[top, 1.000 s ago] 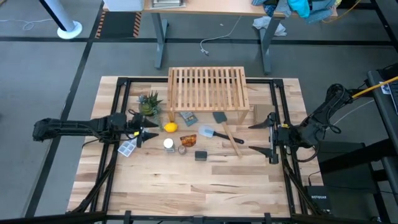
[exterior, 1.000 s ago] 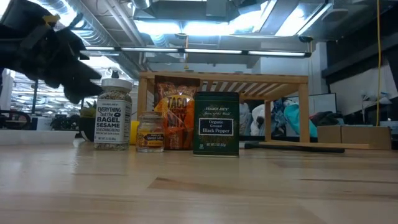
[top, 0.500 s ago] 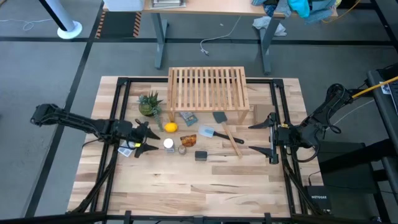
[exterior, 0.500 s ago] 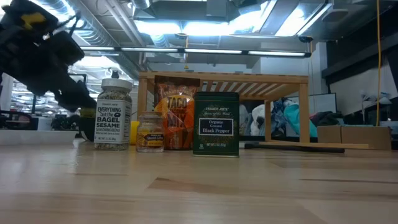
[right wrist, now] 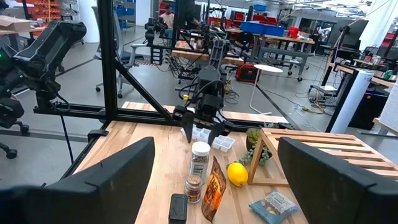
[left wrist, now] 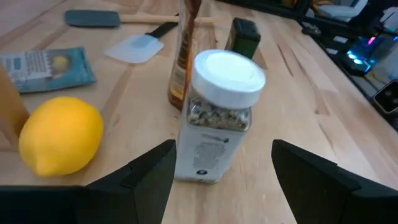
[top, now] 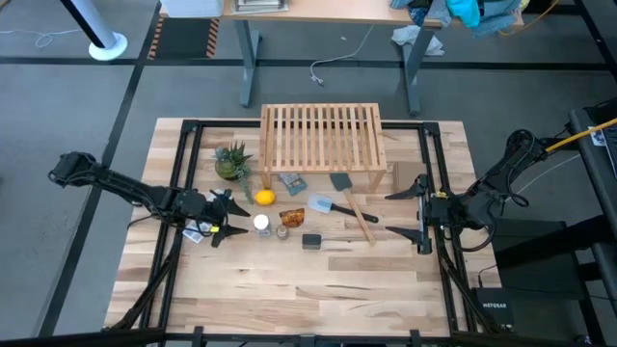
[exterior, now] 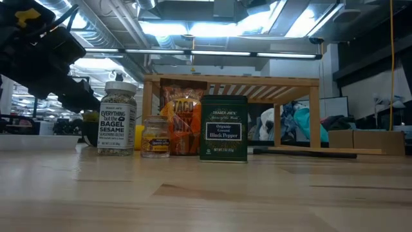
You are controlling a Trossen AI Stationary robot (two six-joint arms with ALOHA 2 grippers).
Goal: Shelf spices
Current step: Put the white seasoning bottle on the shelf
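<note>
Four spice containers stand in a loose row on the butcher-block tabletop (top: 318, 280), in front of the light wooden slatted shelf (top: 323, 135), none on it.

White-capped clear jar of sesame seasoning (top: 261, 224): upright, long axis vertical, cap up, label toward the low camera. It is the leftmost of the row.
Tiny clear glass jar with brownish contents (top: 282, 231): upright, just beside the white-capped jar.
Orange pouch-like spice packet (top: 292, 217): stands on edge, tall axis vertical in the low view, behind the tiny jar.
Small dark green square tin of black pepper (top: 310, 241): upright, label toward the low camera, nearest the table's front edge.
Yellow lemon (top: 264, 198) lies between the white-capped jar and the shelf's left leg. Grey-blue spatula (top: 323, 204) lies flat further right.

Left gripper (top: 226, 218): fingers part open, empty, pointed at the white-capped jar from its left and just short of it; in the left wrist view the jar stands between the two dark fingers (left wrist: 144, 175), not touched.
Right gripper (top: 413, 213): spread wide, empty, well apart from the spices at the table's right side.

Change over the last second: left gripper moved from beside the small green potted plant (top: 231, 160) toward the jar and dropped lower; containers and right arm unmoved.
</note>
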